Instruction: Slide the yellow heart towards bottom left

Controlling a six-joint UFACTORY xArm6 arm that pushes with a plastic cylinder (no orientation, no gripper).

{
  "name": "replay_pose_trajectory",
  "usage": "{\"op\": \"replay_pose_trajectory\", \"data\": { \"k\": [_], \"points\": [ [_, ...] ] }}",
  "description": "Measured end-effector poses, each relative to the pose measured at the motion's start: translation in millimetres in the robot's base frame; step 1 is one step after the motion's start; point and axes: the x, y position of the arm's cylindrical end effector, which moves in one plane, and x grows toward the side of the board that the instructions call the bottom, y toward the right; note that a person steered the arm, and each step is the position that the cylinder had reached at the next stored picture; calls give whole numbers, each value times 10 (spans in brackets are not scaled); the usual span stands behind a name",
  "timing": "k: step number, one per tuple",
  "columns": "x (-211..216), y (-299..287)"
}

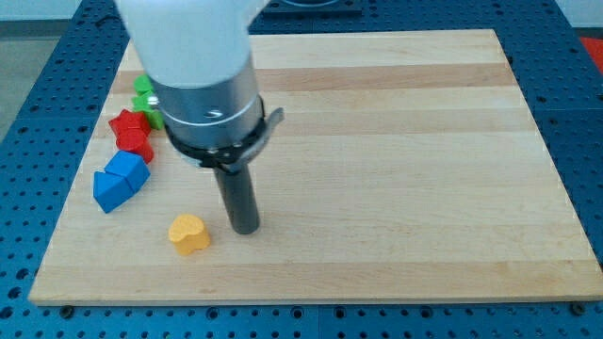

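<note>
Nearest us, the yellow heart [189, 234] lay low on the board's [396, 198] left. Our tip [246, 229], a bare rod with nothing to open or close, stood just right of it, probably to shove it leftward. Beyond sat blue [120, 179], red [132, 133] and green [146, 98] blocks.
</note>
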Motion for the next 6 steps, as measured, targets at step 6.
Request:
{"op": "replay_pose_trajectory", "data": {
  "k": [6],
  "points": [
    [239, -917]
  ]
}}
